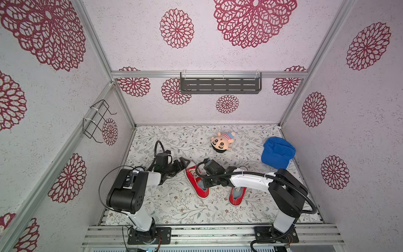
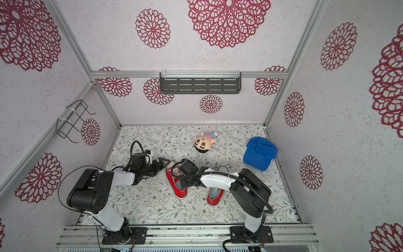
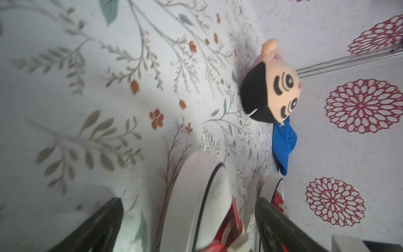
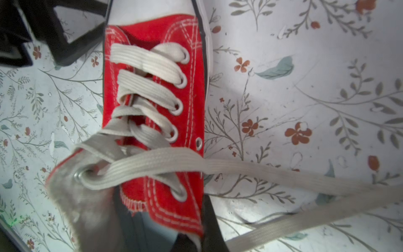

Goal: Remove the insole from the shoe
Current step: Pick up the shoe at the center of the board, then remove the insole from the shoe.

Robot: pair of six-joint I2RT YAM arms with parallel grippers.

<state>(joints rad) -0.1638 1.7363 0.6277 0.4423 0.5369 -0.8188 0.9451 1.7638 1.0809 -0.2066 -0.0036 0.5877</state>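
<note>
A red canvas shoe (image 1: 196, 185) with a white toe cap and loose grey laces lies on the flowered mat, toe toward the back. My left gripper (image 1: 185, 162) stands open at that toe. In the left wrist view the white toe cap (image 3: 196, 196) sits between its spread fingers (image 3: 274, 220), and I cannot tell if they touch it. My right gripper (image 1: 206, 185) reaches down into the shoe's opening. In the right wrist view it (image 4: 196, 242) is shut on the red side wall (image 4: 174, 209). Beside it inside, a strip of the blue-grey insole (image 4: 152, 231) shows.
A second red shoe (image 1: 236, 196) lies to the right, partly under my right arm. A plush doll (image 1: 221, 141) and a blue cap (image 1: 278, 152) lie farther back. A grey shelf (image 1: 220, 85) hangs on the back wall and a wire rack (image 1: 98, 122) on the left wall.
</note>
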